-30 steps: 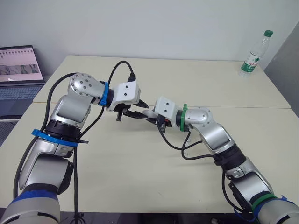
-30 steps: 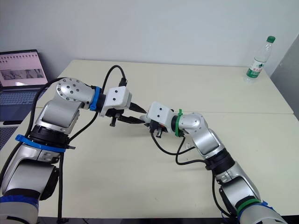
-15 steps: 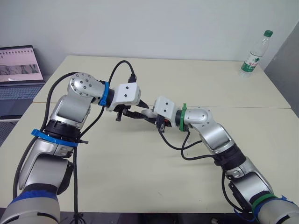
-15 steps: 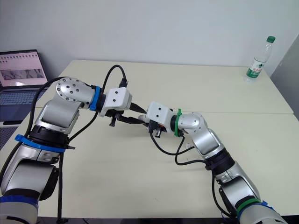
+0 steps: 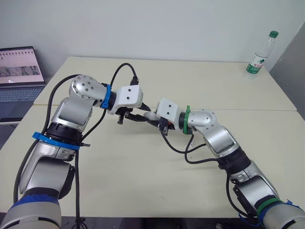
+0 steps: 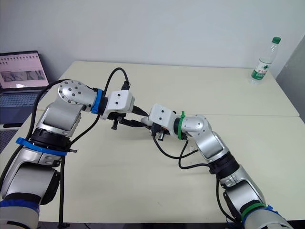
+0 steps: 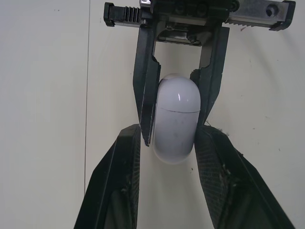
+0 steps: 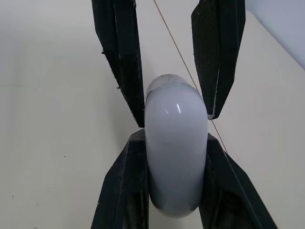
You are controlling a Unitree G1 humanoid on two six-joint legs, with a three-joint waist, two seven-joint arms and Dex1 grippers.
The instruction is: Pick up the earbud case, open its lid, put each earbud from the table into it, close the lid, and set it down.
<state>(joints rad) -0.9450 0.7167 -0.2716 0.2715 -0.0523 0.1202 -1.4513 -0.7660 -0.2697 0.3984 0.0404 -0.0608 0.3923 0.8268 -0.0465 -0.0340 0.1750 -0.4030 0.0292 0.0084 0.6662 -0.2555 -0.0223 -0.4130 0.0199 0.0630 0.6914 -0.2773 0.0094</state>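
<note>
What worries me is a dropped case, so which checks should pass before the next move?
1. Right hand clamped on the earbud case: ok, its fingers press both sides.
2. Lid shut: ok, the seam looks closed.
3. Right hand's fingers off the seam: not ok, they cross it in the left wrist view and may hinder opening.
4. Left hand lined up on the case: ok.
5. Left hand's hold on it: cannot tell.
6. Water bottle away from the arms: ok, at the table's far right edge.
</note>
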